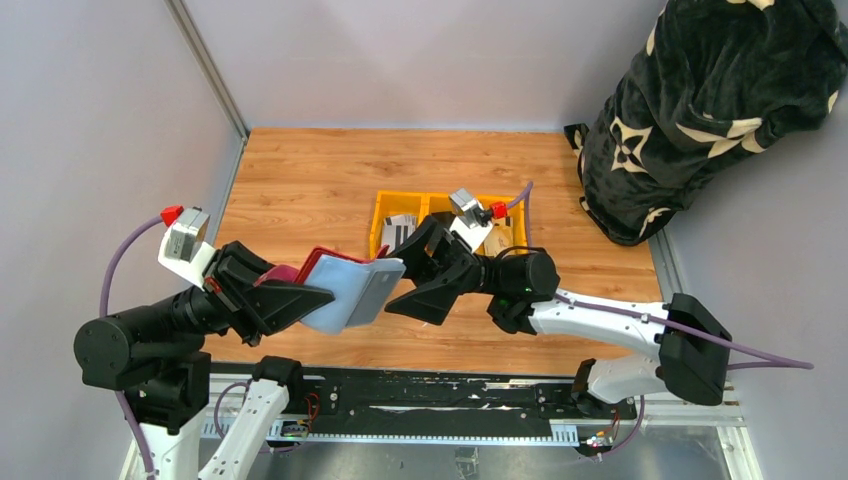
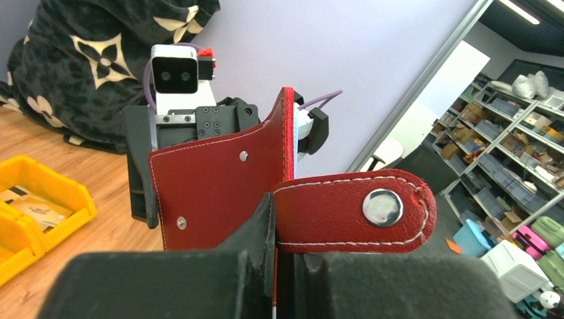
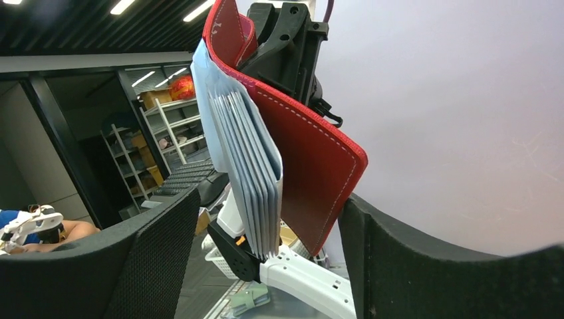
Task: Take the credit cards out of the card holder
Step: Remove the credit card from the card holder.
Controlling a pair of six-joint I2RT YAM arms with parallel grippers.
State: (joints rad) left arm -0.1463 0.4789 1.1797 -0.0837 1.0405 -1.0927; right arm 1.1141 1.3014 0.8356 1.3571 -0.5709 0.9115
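The dark red card holder (image 1: 322,268) is held up above the table, its pale blue-grey sleeves (image 1: 350,290) fanned toward the right arm. My left gripper (image 1: 285,298) is shut on its red cover (image 2: 213,193), with the snap tab (image 2: 352,212) lying over the right finger. My right gripper (image 1: 415,278) stands open just right of the sleeves. In the right wrist view the sleeves (image 3: 249,166) hang between the two fingers (image 3: 153,252) without touching them. I cannot tell whether any sleeve holds a card. Striped white credit cards (image 1: 400,228) lie in the yellow bin.
The yellow three-part bin (image 1: 378,215) sits on the wooden table behind the grippers, with a tan card (image 1: 497,238) in its right part. A black patterned blanket bundle (image 1: 700,100) stands at the back right. Grey walls close the left and back.
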